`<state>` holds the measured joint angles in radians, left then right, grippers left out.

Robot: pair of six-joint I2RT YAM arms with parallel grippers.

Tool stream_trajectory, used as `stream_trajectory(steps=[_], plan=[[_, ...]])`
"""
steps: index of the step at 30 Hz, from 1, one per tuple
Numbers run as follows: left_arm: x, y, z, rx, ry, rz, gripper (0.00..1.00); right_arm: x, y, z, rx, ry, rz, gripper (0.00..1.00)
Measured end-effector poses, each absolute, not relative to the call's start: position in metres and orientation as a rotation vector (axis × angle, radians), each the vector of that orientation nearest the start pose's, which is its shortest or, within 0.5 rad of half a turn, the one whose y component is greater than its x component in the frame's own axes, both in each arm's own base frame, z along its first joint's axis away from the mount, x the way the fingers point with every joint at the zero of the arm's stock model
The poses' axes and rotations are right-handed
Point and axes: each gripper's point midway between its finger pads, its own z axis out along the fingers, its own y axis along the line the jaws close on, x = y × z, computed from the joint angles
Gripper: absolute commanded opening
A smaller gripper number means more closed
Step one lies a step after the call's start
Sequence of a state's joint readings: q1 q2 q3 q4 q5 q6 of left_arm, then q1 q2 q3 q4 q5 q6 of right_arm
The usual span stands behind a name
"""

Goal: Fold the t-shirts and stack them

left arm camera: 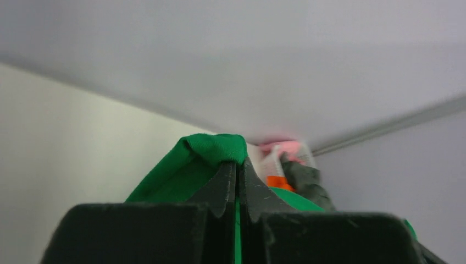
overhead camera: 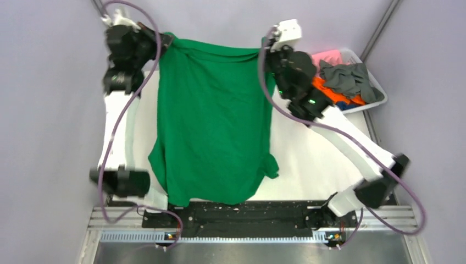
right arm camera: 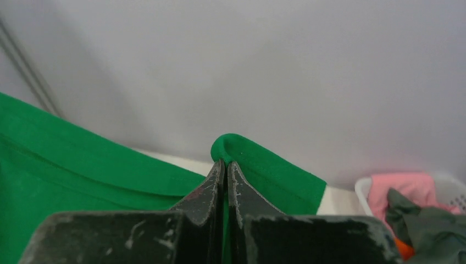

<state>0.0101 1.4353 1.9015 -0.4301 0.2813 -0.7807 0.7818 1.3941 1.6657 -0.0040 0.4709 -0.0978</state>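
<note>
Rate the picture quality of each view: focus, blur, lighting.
Top external: even, soft light, no glare; the green t-shirt reads crisp, the left arm looks slightly smeared near its wrist. Left wrist: left gripper sharp, the basket behind it blurred. Right wrist: right gripper sharp, wall featureless.

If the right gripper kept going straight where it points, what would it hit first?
Beyond the bright green cloth t-shirt fold pinched in the right gripper, likely the plain grey wall; distance unclear. The white plastic basket sits off right.
</note>
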Motion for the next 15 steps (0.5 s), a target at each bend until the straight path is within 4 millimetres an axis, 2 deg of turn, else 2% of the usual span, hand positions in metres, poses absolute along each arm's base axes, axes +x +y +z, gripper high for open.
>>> stream_trajectory(steps=[1,2,3,6,8,9,10,11,12,14,15], plan=[[0.444,-0.069,0.488,-0.437,1.604,-0.792,0.00,0.388,0.246,0.487,-0.178,1.379,0.215,0.00],[0.481,-0.064,0.448,-0.490,1.679,-0.754,0.00,0.409,0.250,0.462,-0.183,1.423,0.174,0.00],[0.506,-0.060,0.415,-0.527,1.735,-0.724,0.00,0.433,0.254,0.434,-0.182,1.470,0.133,0.00],[0.585,-0.052,0.295,-0.648,1.927,-0.638,0.18,0.502,0.260,0.337,-0.184,1.617,0.066,0.00],[0.623,-0.049,0.227,-0.700,2.017,-0.606,0.31,0.547,0.259,0.263,-0.183,1.733,0.071,0.00],[0.636,-0.048,0.199,-0.714,2.044,-0.593,0.42,0.563,0.257,0.234,-0.178,1.779,0.084,0.06],[0.648,-0.048,0.167,-0.739,2.076,-0.586,0.55,0.580,0.253,0.205,-0.166,1.824,0.103,0.22],[0.655,-0.049,0.136,-0.767,2.110,-0.580,0.74,0.597,0.250,0.177,-0.148,1.866,0.131,0.38],[0.656,-0.049,0.114,-0.780,2.141,-0.572,0.97,0.610,0.244,0.154,-0.126,1.900,0.154,0.53],[0.653,-0.055,0.083,-0.802,2.196,-0.562,0.99,0.627,0.232,0.118,-0.092,1.956,0.196,0.78],[0.651,-0.057,0.078,-0.814,2.207,-0.555,0.99,0.632,0.226,0.110,-0.071,1.974,0.213,0.83]])
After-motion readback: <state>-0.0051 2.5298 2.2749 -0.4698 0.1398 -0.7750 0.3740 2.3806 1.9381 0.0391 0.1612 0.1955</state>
